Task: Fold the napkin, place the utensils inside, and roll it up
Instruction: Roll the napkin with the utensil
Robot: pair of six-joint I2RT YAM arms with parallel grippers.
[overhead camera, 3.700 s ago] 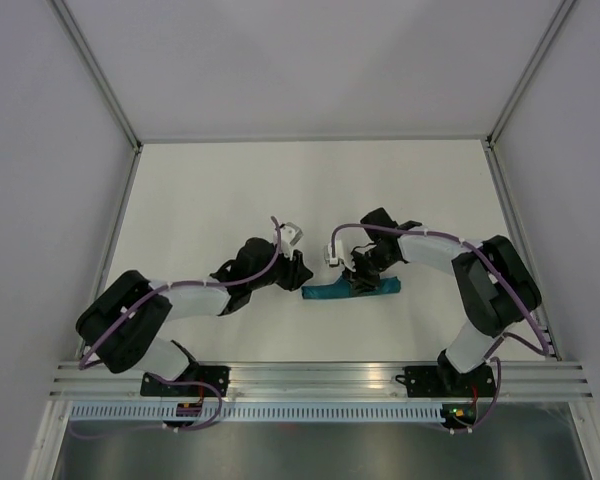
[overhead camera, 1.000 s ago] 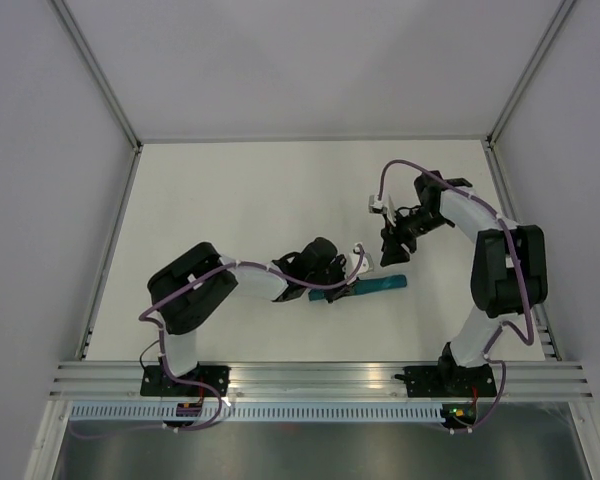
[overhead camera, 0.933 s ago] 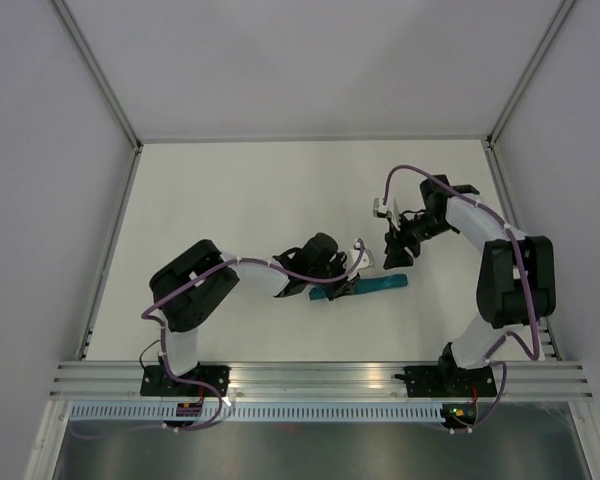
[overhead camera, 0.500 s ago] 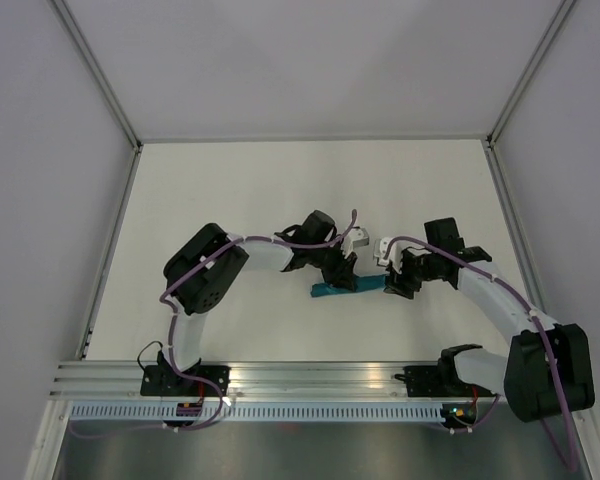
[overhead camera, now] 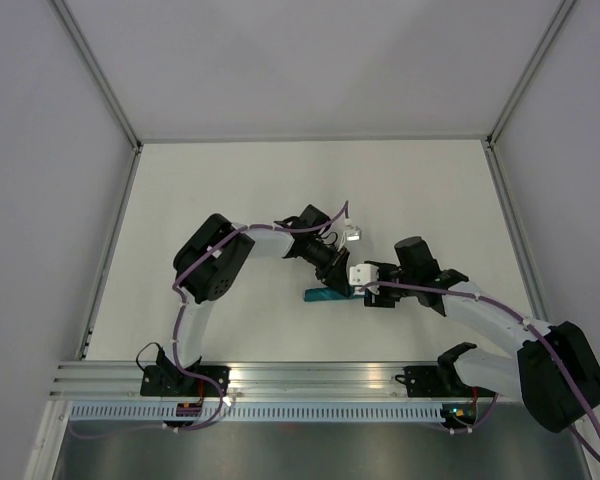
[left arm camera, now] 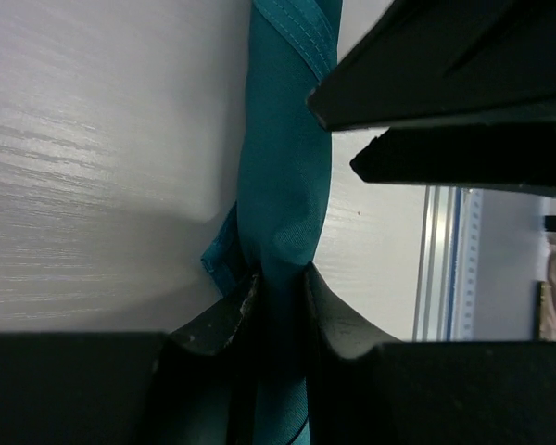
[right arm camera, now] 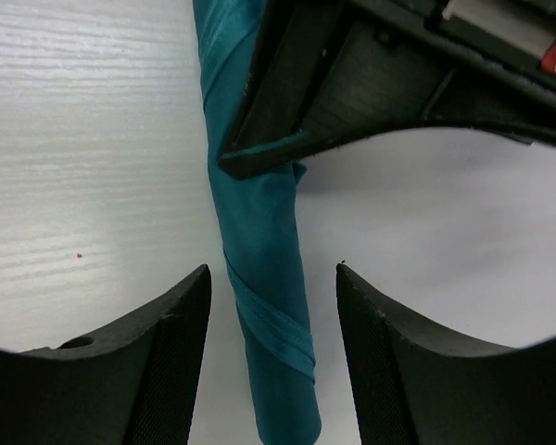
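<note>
Napkin [right arm camera: 264,278] already rolled into a tight tube
Left hand [left arm camera: 278,292] pinches it near the middle; right hand [right arm camera: 273,320] spread astride it; utensils unseen; little seems left.

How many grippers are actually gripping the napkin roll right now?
1. The left gripper is shut on the napkin roll, pinching it. The right gripper straddles the roll farther along, jaws open with gaps on both sides, not touching.

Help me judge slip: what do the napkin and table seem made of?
The napkin seems thin woven cloth, matte teal: stitched hem, soft creases. The table is probably white laminate or painted wood: faint grain streaks, slight sheen.
</note>
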